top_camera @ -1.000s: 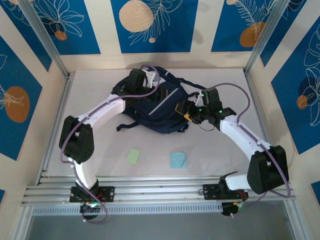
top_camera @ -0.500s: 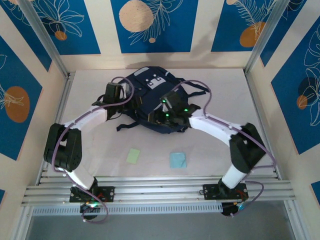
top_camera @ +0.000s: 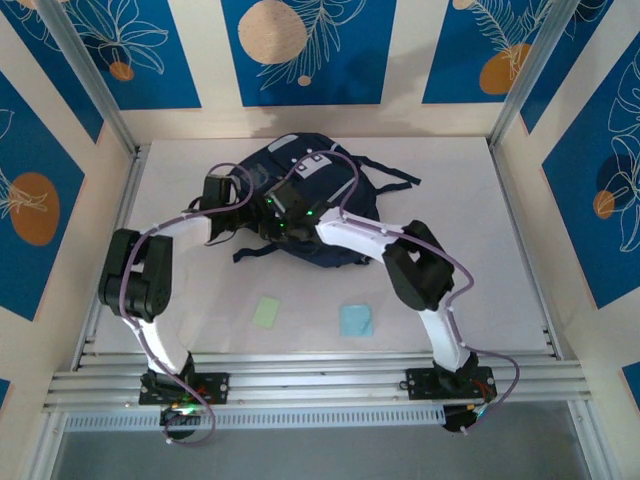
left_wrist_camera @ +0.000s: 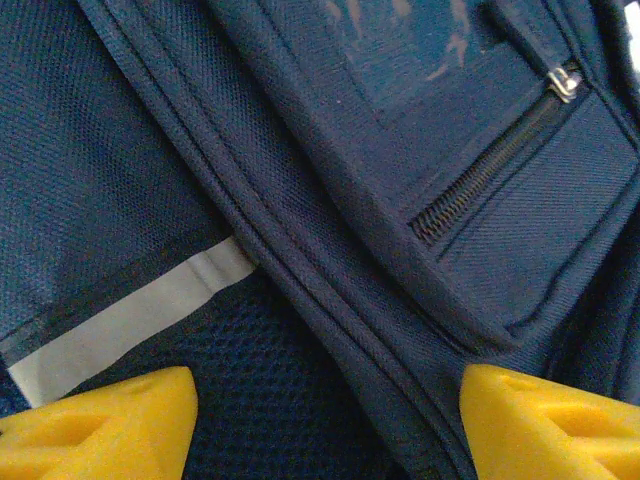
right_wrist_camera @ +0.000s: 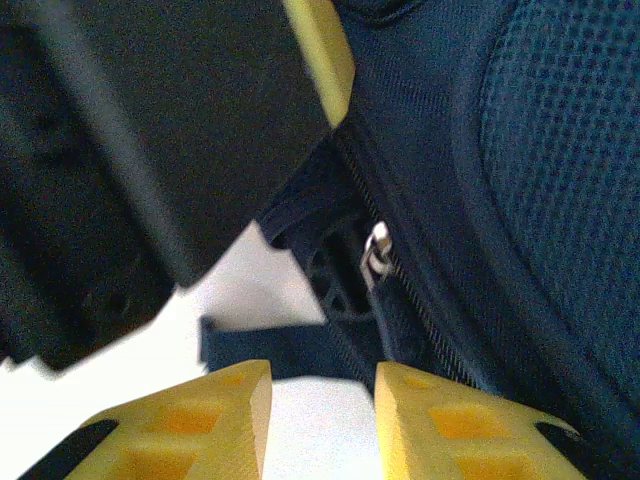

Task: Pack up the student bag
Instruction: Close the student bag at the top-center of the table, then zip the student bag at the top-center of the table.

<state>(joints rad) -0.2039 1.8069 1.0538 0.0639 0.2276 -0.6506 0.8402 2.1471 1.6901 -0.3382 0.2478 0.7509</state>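
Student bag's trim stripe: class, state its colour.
Light grey, against the navy student bag; the left wrist view shows the stripe best.

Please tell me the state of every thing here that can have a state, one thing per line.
Bag: lying on the table; whether the main opening is open is unclear.
Pocket zipper: shut.
Left gripper: open wide, holding nothing.
Right gripper: open, narrow gap, holding nothing.
Green note: flat on the table, not packed.
Blue note: flat on the table, not packed.

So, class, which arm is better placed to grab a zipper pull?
Right, probably: the right gripper has a zipper pull on the student bag ahead of its open fingers. The left gripper straddles plain fabric.
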